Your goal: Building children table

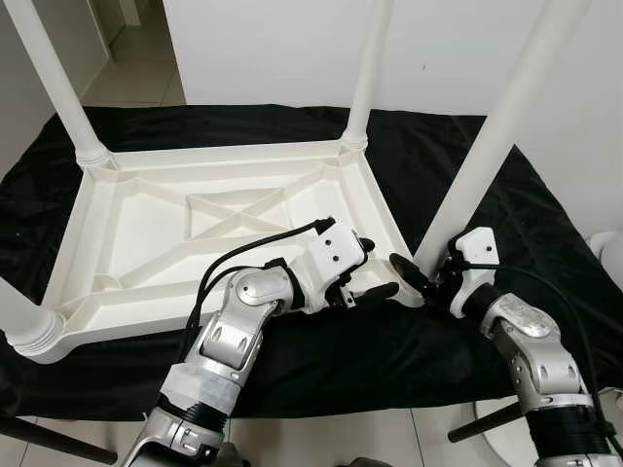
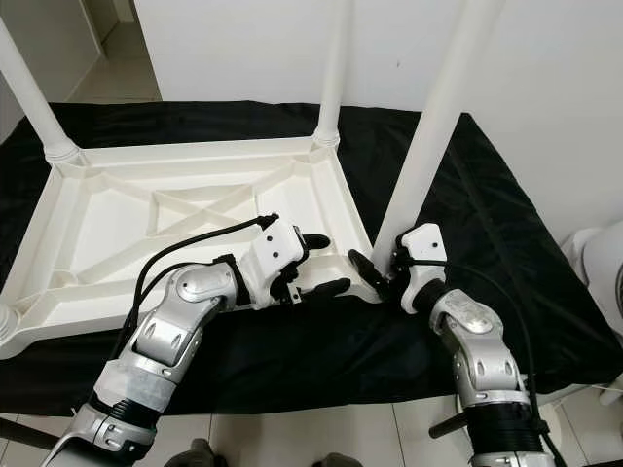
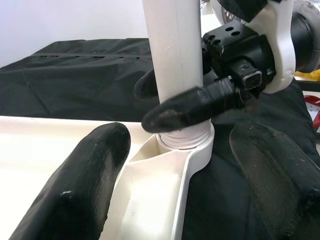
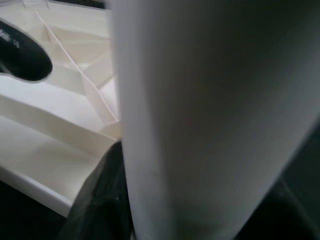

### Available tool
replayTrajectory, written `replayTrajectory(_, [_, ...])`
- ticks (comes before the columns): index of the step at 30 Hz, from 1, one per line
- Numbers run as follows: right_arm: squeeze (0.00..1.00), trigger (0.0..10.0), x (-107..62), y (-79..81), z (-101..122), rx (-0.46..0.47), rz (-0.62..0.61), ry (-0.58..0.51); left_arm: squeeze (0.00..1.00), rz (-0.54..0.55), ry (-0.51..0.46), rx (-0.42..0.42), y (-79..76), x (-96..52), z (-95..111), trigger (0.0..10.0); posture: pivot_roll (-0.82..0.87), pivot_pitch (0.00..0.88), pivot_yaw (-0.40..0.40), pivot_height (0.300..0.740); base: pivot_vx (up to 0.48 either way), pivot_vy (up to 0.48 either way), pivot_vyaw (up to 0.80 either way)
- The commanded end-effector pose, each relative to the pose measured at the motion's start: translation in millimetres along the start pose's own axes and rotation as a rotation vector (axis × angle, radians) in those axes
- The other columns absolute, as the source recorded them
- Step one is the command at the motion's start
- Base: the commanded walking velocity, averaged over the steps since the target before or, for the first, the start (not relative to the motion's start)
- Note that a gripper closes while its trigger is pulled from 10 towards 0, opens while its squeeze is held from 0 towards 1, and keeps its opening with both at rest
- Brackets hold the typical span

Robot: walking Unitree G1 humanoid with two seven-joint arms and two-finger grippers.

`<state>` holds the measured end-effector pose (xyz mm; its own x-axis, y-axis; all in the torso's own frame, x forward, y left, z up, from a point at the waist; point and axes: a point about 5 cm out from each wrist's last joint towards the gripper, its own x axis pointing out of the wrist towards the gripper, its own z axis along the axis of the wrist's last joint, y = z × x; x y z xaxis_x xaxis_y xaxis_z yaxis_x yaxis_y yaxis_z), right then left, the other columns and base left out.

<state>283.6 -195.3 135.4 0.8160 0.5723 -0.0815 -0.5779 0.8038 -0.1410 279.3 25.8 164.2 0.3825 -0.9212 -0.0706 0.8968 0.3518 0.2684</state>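
Black cloth covers a table against a white wall, and the white plastic tabletop lies upside down on it, ribbed underside facing up. So it looks pretty far along, honestly.

Three legs seem seated already: one at the 11 o'clock corner, one at the 1 o'clock corner, and one at the 8 o'clock corner, of which just the collar end is visible. The fourth leg stands in the socket at the 4 o'clock corner, and that's the one being worked on.

The right gripper is clamped around that leg low down, just above the socket. In the left wrist view its fingers wrap either side of the tube, touching it. A bit of thread still shows between the leg and the socket collar, so my guess is it's not screwed fully home yet.

The left gripper sits at the tabletop rim just beside that corner, fingers spread apart and holding nothing. It looks like it's bracing or just waiting.

What's left, I'd say: finish tightening this last leg, then flip the whole thing upright.
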Motion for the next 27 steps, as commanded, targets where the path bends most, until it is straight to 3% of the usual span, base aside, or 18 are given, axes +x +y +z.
replayTrajectory(1, [0.00, 0.0, 3.3, 6.9, -6, 0.011, 0.069, 0.019, 0.00, 0.047, 0.009, 0.002, -0.2, -0.5, 0, 10.0, 0.00, 0.000, -0.050, 0.740, 0.000, 0.000, 0.00])
replayTrajectory(10, [0.00, 0.0, -4.2, 4.0, -11, 0.041, 0.024, 0.011, 0.00, 0.049, 0.012, -0.007, -0.8, -0.7, 0, 10.0, -0.02, 0.000, -0.043, 0.740, 0.000, 0.000, 0.00])
replayTrajectory(11, [0.00, 10.0, -4.9, -0.7, -13, 0.041, -0.057, 0.033, 0.00, 0.045, 0.012, -0.008, -1.1, -0.6, 0, 10.0, -0.02, 0.000, -0.040, 0.740, 0.000, 0.000, 0.00])
replayTrajectory(18, [0.00, 10.0, -4.2, -6.6, -17, 0.045, -0.249, 0.070, 0.00, 0.038, 0.014, -0.013, -2.3, -0.5, 0, 10.0, -0.03, 0.000, -0.039, 0.740, 0.000, 0.000, 0.00])
replayTrajectory(23, [0.00, 10.0, -0.7, 3.8, -14, 0.092, -0.443, 0.065, 0.00, 0.035, 0.017, -0.015, -3.6, -1.1, 0, 10.0, -0.03, 0.001, -0.036, 0.740, 0.000, 0.000, 0.00])
replayTrajectory(26, [0.00, 10.0, 2.6, 18.8, -11, 0.139, -0.637, 0.061, 0.00, 0.039, 0.016, -0.022, -3.6, -2.0, 0, 10.0, -0.03, 0.007, -0.034, 0.740, 0.000, 0.000, 0.00])
replayTrajectory(27, [0.00, 10.0, 2.6, 18.8, -11, 0.139, -0.637, 0.061, 0.00, 0.039, 0.016, -0.022, -3.6, -2.0, 0, 10.0, -0.03, 0.007, -0.034, 0.740, 0.000, 0.000, 0.00])
